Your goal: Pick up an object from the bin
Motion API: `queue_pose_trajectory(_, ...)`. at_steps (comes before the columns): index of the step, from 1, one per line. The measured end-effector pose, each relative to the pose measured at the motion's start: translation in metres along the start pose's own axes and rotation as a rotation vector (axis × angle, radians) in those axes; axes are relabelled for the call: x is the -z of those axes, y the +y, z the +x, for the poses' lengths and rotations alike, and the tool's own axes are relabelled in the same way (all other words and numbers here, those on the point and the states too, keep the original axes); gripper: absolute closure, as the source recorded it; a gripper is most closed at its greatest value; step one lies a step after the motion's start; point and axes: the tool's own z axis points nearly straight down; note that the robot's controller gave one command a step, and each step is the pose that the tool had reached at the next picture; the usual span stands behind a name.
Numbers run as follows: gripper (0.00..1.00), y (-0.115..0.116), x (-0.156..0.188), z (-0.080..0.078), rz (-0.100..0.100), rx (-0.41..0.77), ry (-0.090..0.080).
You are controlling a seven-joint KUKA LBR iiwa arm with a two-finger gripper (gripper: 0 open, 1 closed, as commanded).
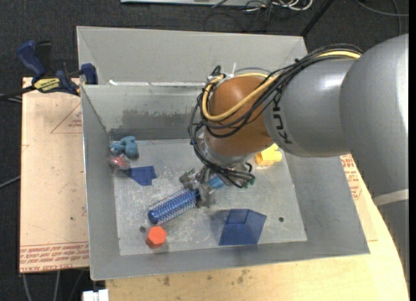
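Observation:
My gripper (200,191) hangs low in the middle of the bin, under the arm's orange cover. It sits right at the upper right end of a blue ribbed cylinder (172,207) that lies slanted on the bin floor. I cannot tell whether it touches or holds the cylinder. A dark blue box-like piece (241,226) lies just to the lower right of the gripper. A thin dark and green thing (239,178) shows just to the gripper's right.
A small orange-red block (155,235) sits near the bin's front left. A flat blue piece (142,175), a light blue thing (125,145) and a pinkish thing (118,160) lie at the left. A yellow thing (268,157) shows beside the arm.

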Motion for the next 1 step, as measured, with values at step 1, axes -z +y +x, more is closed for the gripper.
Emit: queue_pose_trajectory(1, 1.00, 0.0003, 0.0420, -0.0016, 0.005, -0.002, -0.002)
